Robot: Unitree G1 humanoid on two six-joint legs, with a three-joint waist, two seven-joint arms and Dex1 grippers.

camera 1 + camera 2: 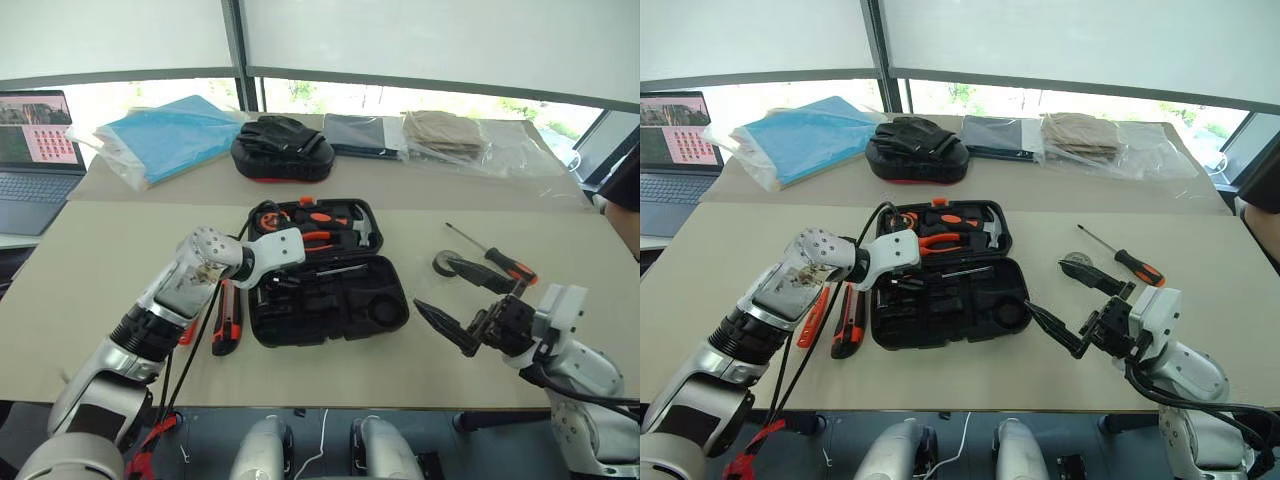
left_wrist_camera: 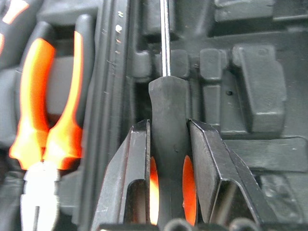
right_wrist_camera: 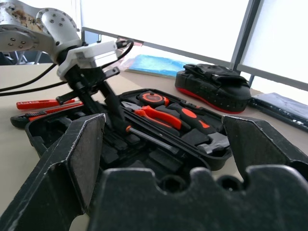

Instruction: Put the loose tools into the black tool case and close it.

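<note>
The black tool case (image 1: 330,335) lies open in the middle of the table. My left gripper (image 2: 167,144) is shut on the black-and-orange handle of a screwdriver (image 2: 166,103). It holds the screwdriver low over the case's near half, with the steel shaft (image 1: 335,270) lying across the recesses. To the right of the case my right gripper (image 1: 433,282) hovers open and holds nothing. Just beyond it a second screwdriver (image 1: 510,266) and a small dark tape roll (image 1: 443,262) lie on the table. Left of the case lie the utility knife (image 1: 228,320) and the thin orange tester pen (image 1: 812,315).
The case's far half holds orange-handled pliers (image 1: 320,237), a hammer (image 1: 360,235) and a tape measure (image 1: 272,220). On the far table are a black mitt with a red edge (image 1: 283,150), a blue bagged pack (image 1: 165,135), a dark folder (image 1: 360,135) and bagged cloth (image 1: 445,135). A laptop (image 1: 35,150) sits far left.
</note>
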